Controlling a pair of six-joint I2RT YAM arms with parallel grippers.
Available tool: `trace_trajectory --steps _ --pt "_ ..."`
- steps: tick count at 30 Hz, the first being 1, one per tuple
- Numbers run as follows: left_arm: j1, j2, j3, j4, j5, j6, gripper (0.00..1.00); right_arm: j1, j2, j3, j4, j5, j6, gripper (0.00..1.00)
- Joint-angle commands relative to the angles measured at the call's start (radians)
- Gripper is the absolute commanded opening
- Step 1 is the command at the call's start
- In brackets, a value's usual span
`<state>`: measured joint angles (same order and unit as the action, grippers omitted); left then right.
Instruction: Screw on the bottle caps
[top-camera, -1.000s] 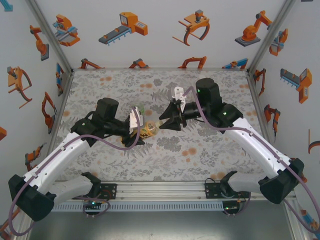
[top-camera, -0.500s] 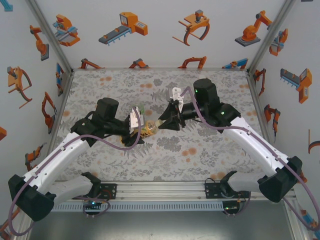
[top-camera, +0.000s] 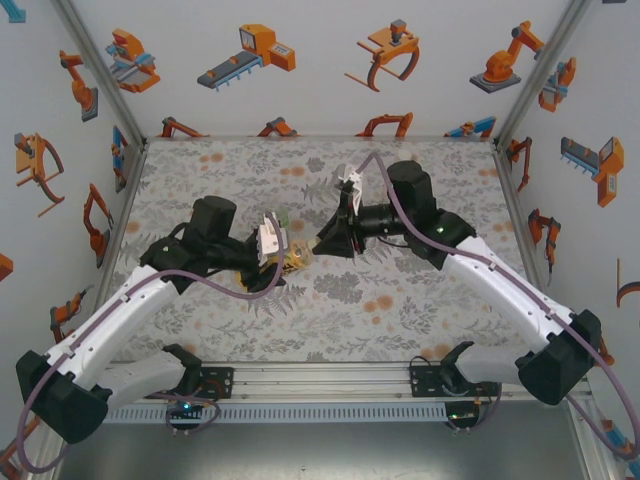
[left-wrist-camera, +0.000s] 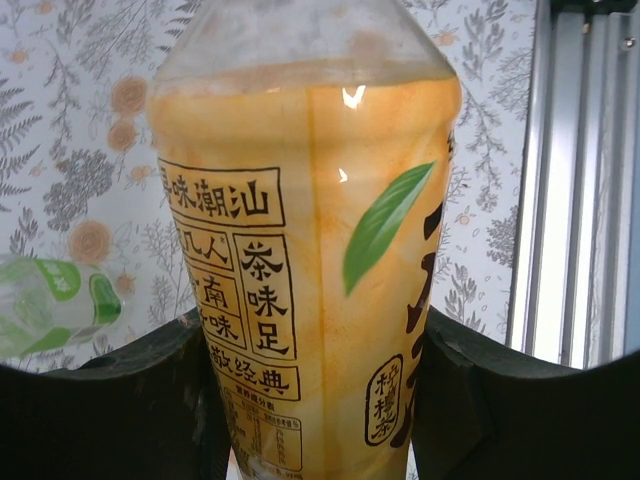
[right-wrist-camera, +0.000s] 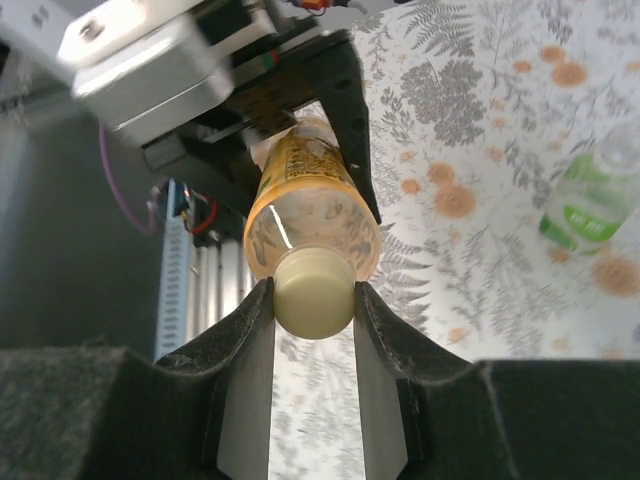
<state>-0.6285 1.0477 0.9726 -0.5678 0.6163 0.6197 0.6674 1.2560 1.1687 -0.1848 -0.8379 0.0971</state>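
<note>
My left gripper (left-wrist-camera: 312, 345) is shut on the yellow bottle (left-wrist-camera: 300, 200), with a black finger on each side of its label. It holds the bottle tilted above the middle of the table (top-camera: 292, 261). The bottle's neck points at my right gripper (right-wrist-camera: 313, 296). That gripper is shut on a pale bottle cap (right-wrist-camera: 313, 290), which sits on the mouth of the yellow bottle (right-wrist-camera: 312, 215). From above, the right gripper (top-camera: 322, 245) meets the bottle's top end. A clear bottle with a white-green label (right-wrist-camera: 590, 205) stands on the cloth to one side (left-wrist-camera: 50, 300).
A floral cloth (top-camera: 400, 310) covers the table between white walls printed with robot pictures. An aluminium rail (top-camera: 320, 380) runs along the near edge between the arm bases and stands at the right of the left wrist view (left-wrist-camera: 580, 180).
The right gripper's jaws have closed onto the cap. Its wrist has turned and edged left toward the bottle. The left arm has kept still with the bottle.
</note>
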Motion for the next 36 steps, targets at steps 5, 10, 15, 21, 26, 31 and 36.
trace_trajectory --steps 5,10,15,21,26,31,36 --pt "0.000 -0.057 -0.017 0.103 -0.148 -0.037 0.00 0.008 0.023 -0.078 0.099 0.192 0.781 0.00" --pt "0.000 -0.060 -0.018 0.112 -0.223 -0.051 0.00 0.007 0.049 -0.135 0.117 0.193 1.121 0.00" --pt "-0.001 -0.062 -0.020 0.112 -0.217 -0.052 0.00 0.007 0.047 -0.163 0.180 0.174 1.215 0.00" --pt "-0.002 -0.061 -0.022 0.112 -0.203 -0.047 0.00 0.007 0.044 -0.135 0.138 0.180 1.174 0.00" --pt "-0.002 -0.062 -0.022 0.112 -0.176 -0.045 0.06 0.008 0.046 -0.083 0.025 0.218 1.064 0.00" --pt "-0.002 -0.070 -0.029 0.118 -0.148 -0.038 0.07 0.007 0.062 -0.050 -0.010 0.221 1.026 0.04" --pt "-0.001 -0.064 -0.029 0.117 -0.140 -0.038 0.05 0.008 0.072 -0.044 0.029 0.212 1.020 0.46"
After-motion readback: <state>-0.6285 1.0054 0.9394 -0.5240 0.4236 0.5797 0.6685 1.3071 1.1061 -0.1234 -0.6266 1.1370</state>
